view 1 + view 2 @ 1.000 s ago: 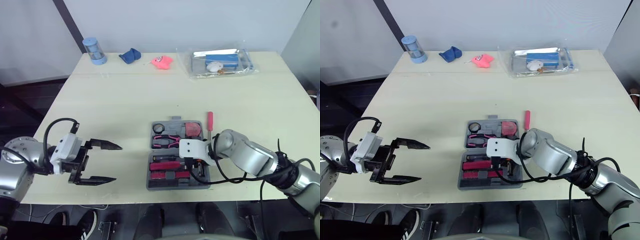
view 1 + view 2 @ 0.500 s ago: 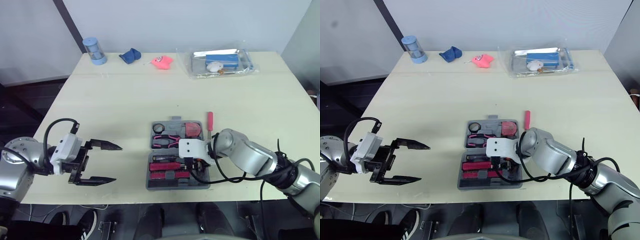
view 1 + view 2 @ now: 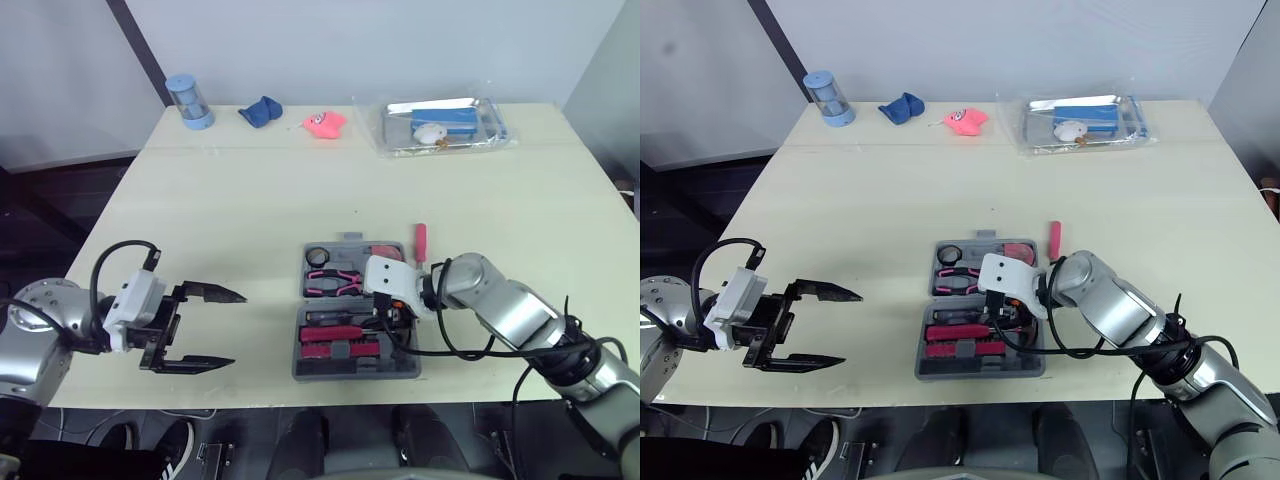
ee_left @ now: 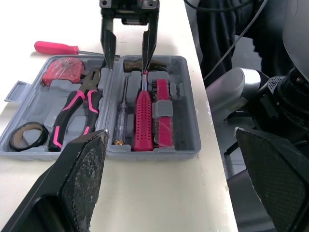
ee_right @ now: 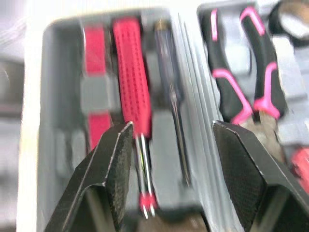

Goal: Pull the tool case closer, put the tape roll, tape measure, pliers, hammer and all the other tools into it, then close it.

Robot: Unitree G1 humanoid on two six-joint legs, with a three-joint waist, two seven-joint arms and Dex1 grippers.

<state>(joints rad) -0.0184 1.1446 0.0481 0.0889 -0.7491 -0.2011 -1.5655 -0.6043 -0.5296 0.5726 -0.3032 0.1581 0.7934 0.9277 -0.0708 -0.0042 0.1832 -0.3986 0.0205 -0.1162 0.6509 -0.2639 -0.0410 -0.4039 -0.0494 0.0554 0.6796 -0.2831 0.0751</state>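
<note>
Fingers (image 5: 108,169) spread, right gripper (image 4: 126,65) hovers over the case (image 4: 190,140); left gripper (image 3: 237,329) gapes too. Loose screwdriver (image 3: 420,240) just right of the case looks next.

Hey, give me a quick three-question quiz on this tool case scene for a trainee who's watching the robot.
1. True or false: the tool case is shut.
2. Which tool lies outside the case? A pliers, B red screwdriver, C hammer.
3. Fill in: the right pincer hovers over the case with its fingers ____.
Key: 1 false; 2 B; 3 open.
</note>
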